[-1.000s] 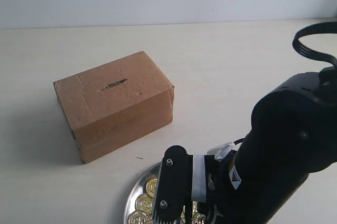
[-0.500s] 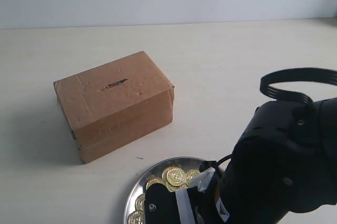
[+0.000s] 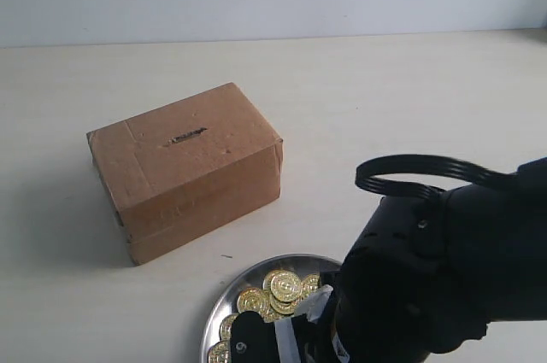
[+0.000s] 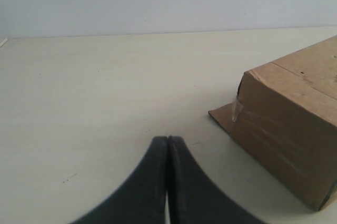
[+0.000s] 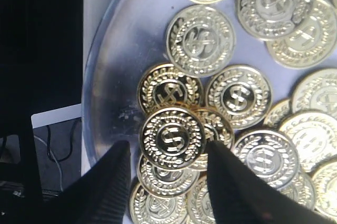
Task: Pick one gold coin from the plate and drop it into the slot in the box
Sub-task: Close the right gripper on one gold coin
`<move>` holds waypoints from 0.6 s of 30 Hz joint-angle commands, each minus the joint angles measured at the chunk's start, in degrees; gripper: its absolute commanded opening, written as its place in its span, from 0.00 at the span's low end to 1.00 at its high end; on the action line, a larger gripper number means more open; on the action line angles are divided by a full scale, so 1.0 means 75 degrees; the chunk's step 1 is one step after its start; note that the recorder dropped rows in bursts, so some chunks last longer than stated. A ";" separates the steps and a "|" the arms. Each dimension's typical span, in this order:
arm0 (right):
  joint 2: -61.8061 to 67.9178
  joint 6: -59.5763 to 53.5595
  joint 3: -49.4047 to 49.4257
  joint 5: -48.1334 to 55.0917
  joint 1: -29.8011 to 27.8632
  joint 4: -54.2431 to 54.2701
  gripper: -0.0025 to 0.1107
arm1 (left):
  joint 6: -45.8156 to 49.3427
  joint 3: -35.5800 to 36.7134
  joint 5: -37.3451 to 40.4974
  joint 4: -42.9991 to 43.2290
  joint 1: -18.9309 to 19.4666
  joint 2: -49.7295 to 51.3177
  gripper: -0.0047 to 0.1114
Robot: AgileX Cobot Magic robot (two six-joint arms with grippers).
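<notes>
The brown cardboard box point(image 3: 184, 166) stands left of the middle, with its dark slot point(image 3: 186, 134) in the top face. At the near edge lies the silver plate point(image 3: 224, 312) holding several gold coins point(image 3: 278, 286). My right arm point(image 3: 427, 278) bends low over the plate. My right gripper point(image 5: 168, 147) is open just above the coin pile, and one gold coin point(image 5: 172, 138) lies flat between its fingers point(image 5: 113, 182), on top of other coins. My left gripper point(image 4: 167, 139) is shut and empty, well above the table beside a corner of the box point(image 4: 295, 118).
The beige table point(image 3: 385, 98) runs back to a white wall. Past the plate's rim point(image 5: 105, 103), the right wrist view shows a dark area with a thin cable point(image 5: 52, 145) and a white strip point(image 5: 55, 116). The left gripper is out of the exterior view.
My right arm has swung down and toward the near edge over the plate, uncovering more coins in the exterior view. The box has not moved.
</notes>
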 commanded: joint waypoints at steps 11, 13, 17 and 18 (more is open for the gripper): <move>0.0274 -0.0003 -0.0016 -0.0373 0.0029 -0.0047 0.42 | -0.0006 0.0013 -0.0009 -0.0032 -0.0048 -0.0030 0.04; 0.0274 -0.0003 -0.0016 -0.0373 0.0029 -0.0047 0.42 | -0.0006 0.0013 -0.0009 -0.0032 -0.0048 -0.0030 0.04; 0.0274 -0.0003 -0.0016 -0.0373 0.0029 -0.0047 0.42 | -0.0006 0.0013 -0.0009 -0.0032 -0.0048 -0.0030 0.04; 0.0274 -0.0003 -0.0016 -0.0373 0.0029 -0.0047 0.42 | -0.0006 0.0013 -0.0009 -0.0032 -0.0048 -0.0030 0.04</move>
